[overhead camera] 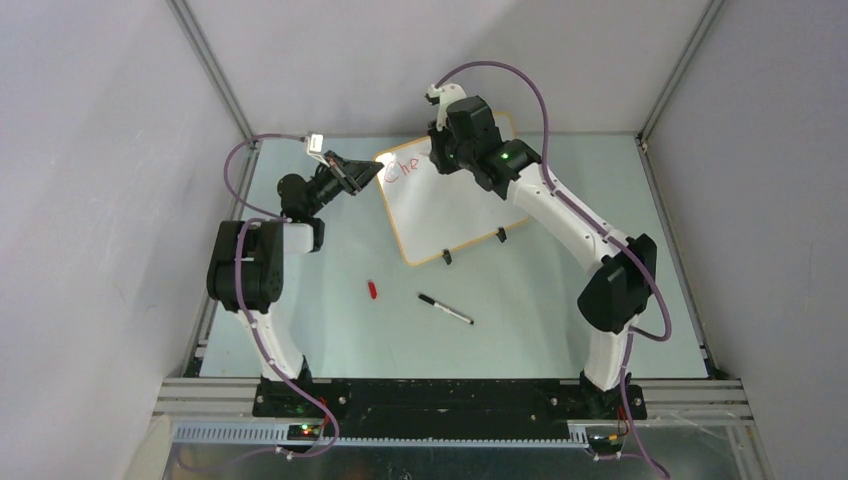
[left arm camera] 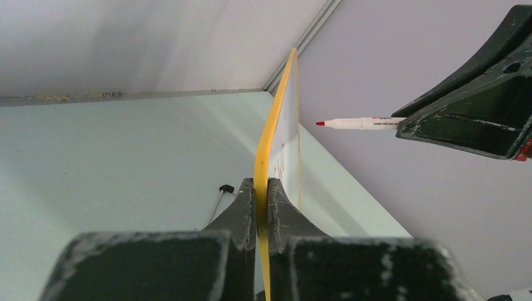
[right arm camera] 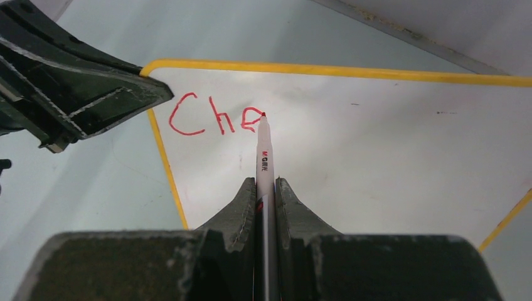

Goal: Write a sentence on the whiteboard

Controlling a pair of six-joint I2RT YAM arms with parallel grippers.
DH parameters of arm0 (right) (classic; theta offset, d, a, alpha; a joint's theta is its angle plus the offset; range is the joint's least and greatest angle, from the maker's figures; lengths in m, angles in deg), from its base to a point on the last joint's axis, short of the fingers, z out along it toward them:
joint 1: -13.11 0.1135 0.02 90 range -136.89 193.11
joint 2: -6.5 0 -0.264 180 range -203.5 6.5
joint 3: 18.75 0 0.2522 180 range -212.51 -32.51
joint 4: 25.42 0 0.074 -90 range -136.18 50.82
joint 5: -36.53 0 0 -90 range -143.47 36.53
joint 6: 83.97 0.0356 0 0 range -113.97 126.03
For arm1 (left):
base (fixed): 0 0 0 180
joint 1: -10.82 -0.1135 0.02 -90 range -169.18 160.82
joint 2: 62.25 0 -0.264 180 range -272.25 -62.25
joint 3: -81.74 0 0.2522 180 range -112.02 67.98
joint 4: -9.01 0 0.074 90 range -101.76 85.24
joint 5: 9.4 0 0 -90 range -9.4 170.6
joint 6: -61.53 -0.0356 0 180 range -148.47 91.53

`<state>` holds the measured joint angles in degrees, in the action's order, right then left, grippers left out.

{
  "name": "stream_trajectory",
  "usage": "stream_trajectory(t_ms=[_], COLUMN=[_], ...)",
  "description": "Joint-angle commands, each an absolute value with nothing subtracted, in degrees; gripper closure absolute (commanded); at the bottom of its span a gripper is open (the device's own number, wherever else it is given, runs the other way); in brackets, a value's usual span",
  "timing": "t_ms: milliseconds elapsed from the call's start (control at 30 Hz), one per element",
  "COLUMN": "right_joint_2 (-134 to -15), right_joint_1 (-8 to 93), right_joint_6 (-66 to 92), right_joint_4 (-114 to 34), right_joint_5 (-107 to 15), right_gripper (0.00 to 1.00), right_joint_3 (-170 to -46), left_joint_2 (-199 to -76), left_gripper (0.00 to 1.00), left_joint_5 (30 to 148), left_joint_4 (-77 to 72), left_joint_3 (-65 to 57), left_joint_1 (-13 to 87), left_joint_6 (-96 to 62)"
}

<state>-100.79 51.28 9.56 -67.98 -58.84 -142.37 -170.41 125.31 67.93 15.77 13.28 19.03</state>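
On the whiteboard (right arm camera: 389, 163) — the sentence (right arm camera: 216, 116), just "Che"

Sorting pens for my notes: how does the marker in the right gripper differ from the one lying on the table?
The held marker shows a bare red tip; the table marker has black ends. The held marker is clamped in the right gripper, pointing at the whiteboard; the table marker lies loose, ungripped. Both have white barrels.

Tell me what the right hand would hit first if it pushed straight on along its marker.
The whiteboard, most likely: the red marker in the right hand points at its face, tip at the "e" of "Che". The left wrist view hints at a small gap, though depth is unclear.
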Motion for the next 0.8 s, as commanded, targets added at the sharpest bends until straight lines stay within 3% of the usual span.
stream_trajectory(t_ms=[0,767], right_joint_2=[-101.8,-105.3], right_joint_1=[50.6,50.2], right_joint_6=[10.6,10.0], right_joint_4=[-70.9,-73.8], right_joint_5=[-60.2,-58.2], right_gripper=[1.0,1.0], right_joint_3=[-145.8,-150.3], left_joint_2=[-168.4,-168.0], left_gripper=[1.0,1.0], left_joint_5=[127.1,126.9], left_joint_4=[67.1,63.5], left_joint_3=[16.6,15.9], left_joint_1=[14.4,14.8], left_joint_6=[12.3,9.8])
